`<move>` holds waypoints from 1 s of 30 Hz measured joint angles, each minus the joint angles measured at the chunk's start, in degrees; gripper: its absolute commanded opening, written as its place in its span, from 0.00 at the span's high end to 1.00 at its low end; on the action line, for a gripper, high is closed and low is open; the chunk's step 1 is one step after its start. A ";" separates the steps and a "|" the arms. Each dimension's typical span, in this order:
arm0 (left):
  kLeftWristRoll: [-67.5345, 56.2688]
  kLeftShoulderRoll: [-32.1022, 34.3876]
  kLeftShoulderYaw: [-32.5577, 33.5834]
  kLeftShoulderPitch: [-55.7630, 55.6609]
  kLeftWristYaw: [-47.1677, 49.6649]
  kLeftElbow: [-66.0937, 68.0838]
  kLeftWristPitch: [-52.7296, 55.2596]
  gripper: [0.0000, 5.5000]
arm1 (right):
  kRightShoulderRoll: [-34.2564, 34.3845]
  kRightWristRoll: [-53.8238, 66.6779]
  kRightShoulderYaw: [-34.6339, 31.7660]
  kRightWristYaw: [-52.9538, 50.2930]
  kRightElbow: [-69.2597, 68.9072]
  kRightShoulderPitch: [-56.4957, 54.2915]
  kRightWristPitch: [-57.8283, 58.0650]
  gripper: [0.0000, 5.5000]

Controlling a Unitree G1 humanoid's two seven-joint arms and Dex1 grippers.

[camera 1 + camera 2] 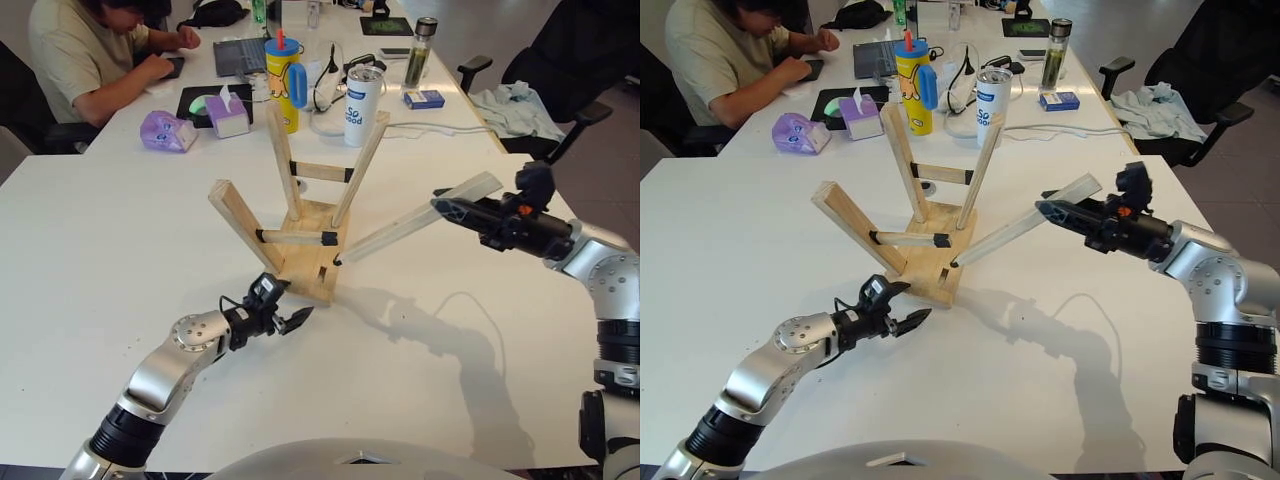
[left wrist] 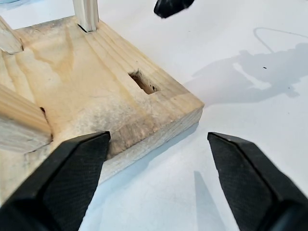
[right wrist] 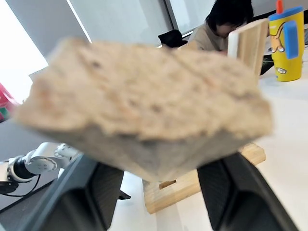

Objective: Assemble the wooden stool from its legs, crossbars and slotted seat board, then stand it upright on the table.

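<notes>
Left eye view: the slotted seat board (image 1: 312, 268) lies underside-up at the middle of the white table (image 1: 120, 250). Three legs rise from it, two at the far side (image 1: 283, 160) (image 1: 362, 165) and one to the left (image 1: 240, 222), and only the far two are tied by a crossbar; the left leg's crossbar has a free end. One open slot (image 2: 143, 83) shows by the board's near right corner. The fourth leg (image 1: 415, 225) slants low from the right, pinched at its upper end by the right gripper (image 1: 450, 207), with its lower end close beside the board's right edge. The left gripper (image 1: 288, 303) is moving just near of the board's near corner, fingers spread and holding nothing. The step looks to be seating this last leg. It would go best with the left fingers bracing the board against sliding, the leg tipped steeper to match its neighbours, its end set squarely over the slot, and the push sent straight down the leg.
</notes>
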 measured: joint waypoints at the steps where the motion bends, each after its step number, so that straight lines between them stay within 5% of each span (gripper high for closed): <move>1: 1.01 -0.32 -0.29 -0.13 0.05 0.54 -0.80 0.32 | 0.73 -0.76 0.90 0.49 0.38 -0.27 -0.79 0.63; 19: 5.49 -2.44 -0.35 -0.76 -1.67 2.35 -1.00 0.32 | 3.79 -14.64 12.28 7.73 4.36 -8.13 -12.33 0.63; 30: 7.14 -5.44 -0.38 -0.18 -0.10 2.39 -0.21 0.32 | 2.37 -20.37 18.45 6.08 -1.26 -15.60 -7.06 0.63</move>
